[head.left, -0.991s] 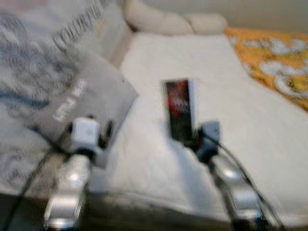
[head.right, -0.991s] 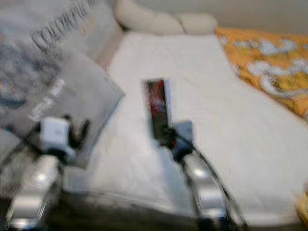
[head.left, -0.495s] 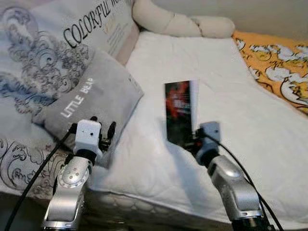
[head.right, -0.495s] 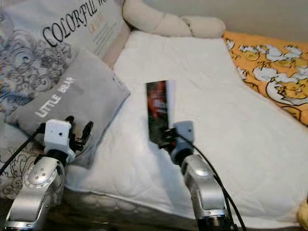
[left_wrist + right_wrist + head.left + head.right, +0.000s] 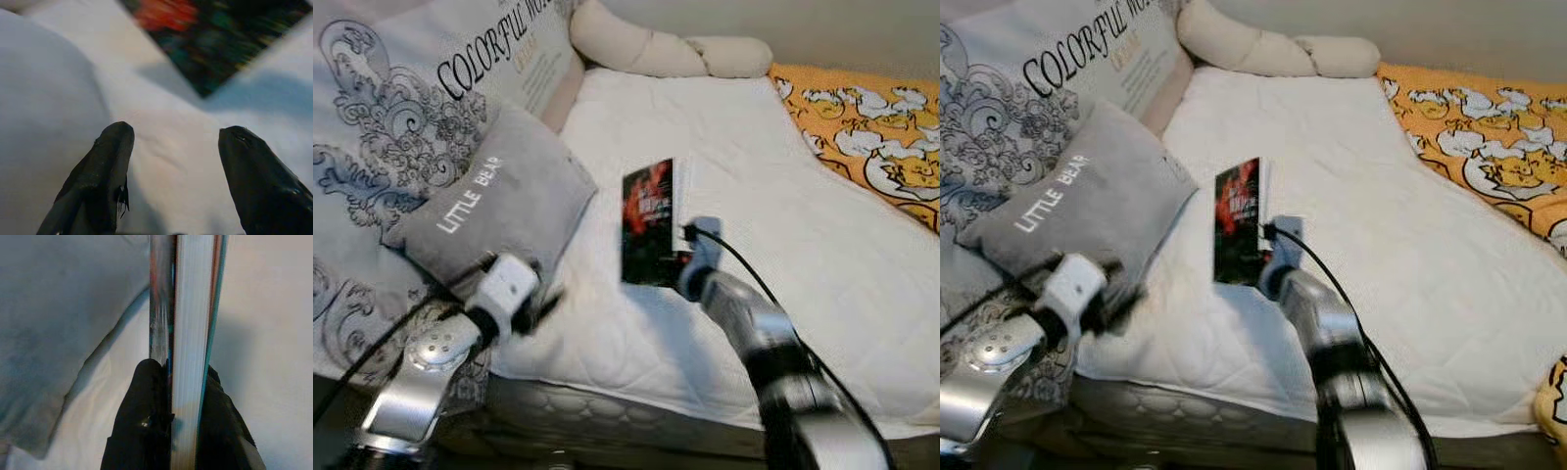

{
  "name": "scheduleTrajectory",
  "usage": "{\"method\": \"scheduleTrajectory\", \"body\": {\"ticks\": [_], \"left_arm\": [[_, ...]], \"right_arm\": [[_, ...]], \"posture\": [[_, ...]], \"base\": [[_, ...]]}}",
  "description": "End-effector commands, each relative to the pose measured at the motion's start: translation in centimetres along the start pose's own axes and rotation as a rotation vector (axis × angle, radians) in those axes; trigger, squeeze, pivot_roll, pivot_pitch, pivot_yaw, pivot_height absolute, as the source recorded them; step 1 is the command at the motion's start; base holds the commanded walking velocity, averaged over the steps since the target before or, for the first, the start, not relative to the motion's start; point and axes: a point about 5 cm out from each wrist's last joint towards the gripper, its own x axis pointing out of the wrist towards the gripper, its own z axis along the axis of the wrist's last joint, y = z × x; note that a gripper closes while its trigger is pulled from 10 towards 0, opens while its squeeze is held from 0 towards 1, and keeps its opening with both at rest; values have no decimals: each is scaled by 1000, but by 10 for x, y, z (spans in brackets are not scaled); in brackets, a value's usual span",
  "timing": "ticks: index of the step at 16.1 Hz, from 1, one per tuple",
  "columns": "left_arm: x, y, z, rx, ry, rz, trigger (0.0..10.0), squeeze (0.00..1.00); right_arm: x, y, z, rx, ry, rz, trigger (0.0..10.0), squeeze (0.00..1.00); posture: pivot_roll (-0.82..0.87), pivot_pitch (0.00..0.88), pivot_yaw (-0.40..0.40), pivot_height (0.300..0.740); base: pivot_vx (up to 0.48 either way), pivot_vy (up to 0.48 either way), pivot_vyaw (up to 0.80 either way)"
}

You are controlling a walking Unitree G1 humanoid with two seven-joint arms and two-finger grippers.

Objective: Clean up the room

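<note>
A book (image 5: 648, 223) with a dark red-and-black cover stands upright above the white mattress (image 5: 822, 225), held at its lower edge by my right gripper (image 5: 182, 396), which is shut on it. In the right wrist view the book's white page block (image 5: 193, 323) runs between the two black fingers (image 5: 146, 416). My left gripper (image 5: 171, 171) is open, low beside the grey "LITTLE BEAR" pillow (image 5: 499, 206), with nothing between its fingers; the book's cover (image 5: 215, 34) lies beyond its tips.
A large patterned cushion (image 5: 401, 117) leans at the left behind the grey pillow. A beige knotted pillow (image 5: 656, 49) lies at the head of the bed. An orange blanket with white figures (image 5: 871, 147) covers the right side. The mattress's front edge (image 5: 636, 411) is close below.
My right arm has carried the book to the left and a little farther over the mattress. My left arm has dropped lower and swung rightwards beside the grey pillow.
</note>
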Motion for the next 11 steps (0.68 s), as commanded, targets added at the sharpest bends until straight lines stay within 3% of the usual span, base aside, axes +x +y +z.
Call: {"method": "scheduleTrajectory", "body": {"ticks": [1,3,6,9,11], "left_arm": [[-1,-3,5,6,0,-70,10000,0],[-6,-6,10,-3,16,-183,10000,0],[-9,-9,6,-31,88,-272,10000,0],[-13,-6,5,-30,110,-281,10000,0],[-12,-6,5,-28,112,-282,10000,0]], "right_arm": [[3,-1,11,66,-19,12,10000,0],[8,-1,8,200,49,10,10000,0],[8,-6,-5,325,132,-17,10000,0],[5,-14,-5,394,125,-32,10000,0],[5,-15,-5,371,127,-29,10000,0]], "posture": [[106,0,-24,740],[116,0,-23,740],[142,0,-34,740],[144,0,-37,740],[143,0,-35,740]], "base": [[0,0,0],[0,0,0],[0,0,0],[0,0,0],[0,0,0]]}}
